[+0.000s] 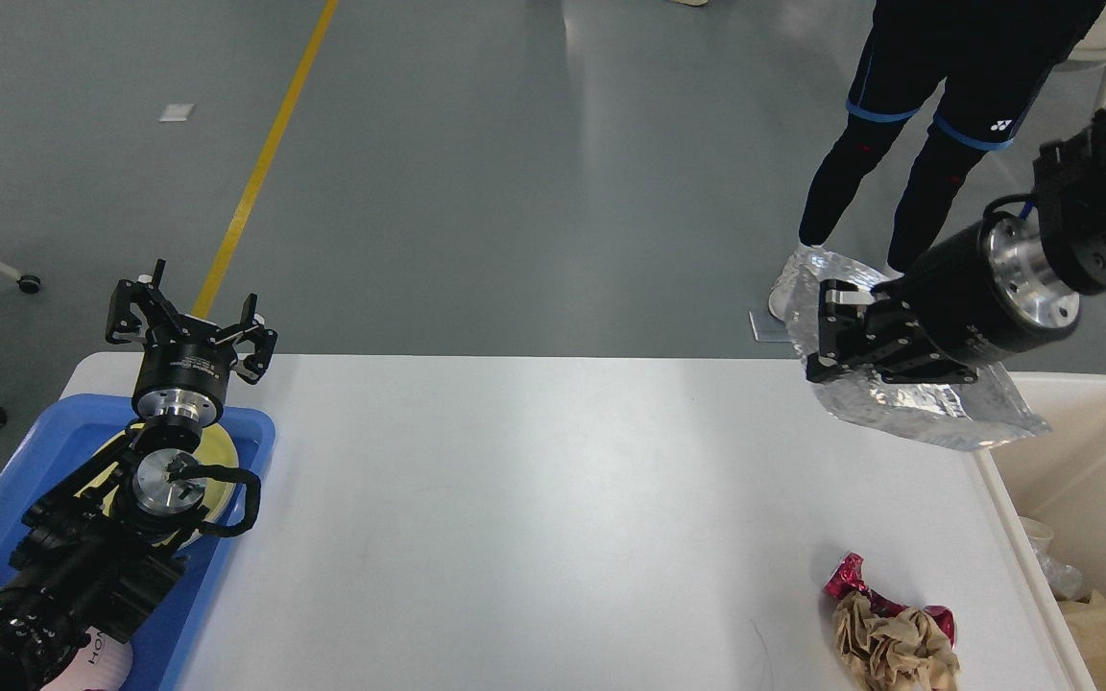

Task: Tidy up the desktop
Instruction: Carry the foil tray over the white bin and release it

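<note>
The desktop (pixel 515 499) is a large white tabletop filling the lower middle of the head view. My right gripper (pixel 827 331) hangs above its far right corner, shut on a crumpled silver foil bag (pixel 927 408) that dangles below it. Near the front right edge lies a crumpled tan paper wad (pixel 894 648) with a red foil wrapper (pixel 846 581) under it. My left gripper (pixel 190 321) stands open over the far left corner, holding nothing, above the blue tray.
A blue tray (pixel 236 451) at the left holds a yellow plate (pixel 217 446). A cream bin (pixel 1091 461) with paper scraps stands off the right edge. A person (pixel 908 144) stands beyond the far right corner.
</note>
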You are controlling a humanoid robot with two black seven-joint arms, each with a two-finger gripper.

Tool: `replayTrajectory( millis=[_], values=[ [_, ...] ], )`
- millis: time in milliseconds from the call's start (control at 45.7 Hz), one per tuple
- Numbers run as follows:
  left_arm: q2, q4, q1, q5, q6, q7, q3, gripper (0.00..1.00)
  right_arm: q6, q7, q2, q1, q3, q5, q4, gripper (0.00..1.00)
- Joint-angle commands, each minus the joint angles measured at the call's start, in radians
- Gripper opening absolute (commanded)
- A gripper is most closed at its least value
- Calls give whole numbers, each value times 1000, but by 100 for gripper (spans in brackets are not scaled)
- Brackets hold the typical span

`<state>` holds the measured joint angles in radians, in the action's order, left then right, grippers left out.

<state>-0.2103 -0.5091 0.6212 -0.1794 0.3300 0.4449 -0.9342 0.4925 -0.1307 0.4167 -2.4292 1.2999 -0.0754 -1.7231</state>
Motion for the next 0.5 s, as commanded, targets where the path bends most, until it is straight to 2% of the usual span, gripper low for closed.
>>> replayTrajectory(
  millis=[0,131,284,481],
  values=[
    [0,0,0,0,0,0,0,100,-218,0,-1,201,120,39,88,0],
    [0,0,0,0,0,0,0,100,-397,-1,11,467,216,40,272,0],
    [2,0,0,0,0,0,0,100,-520,0,93,766,211,37,502,0],
    [0,0,0,0,0,0,0,100,-670,-1,131,1252,145,-10,991,0]
  ],
)
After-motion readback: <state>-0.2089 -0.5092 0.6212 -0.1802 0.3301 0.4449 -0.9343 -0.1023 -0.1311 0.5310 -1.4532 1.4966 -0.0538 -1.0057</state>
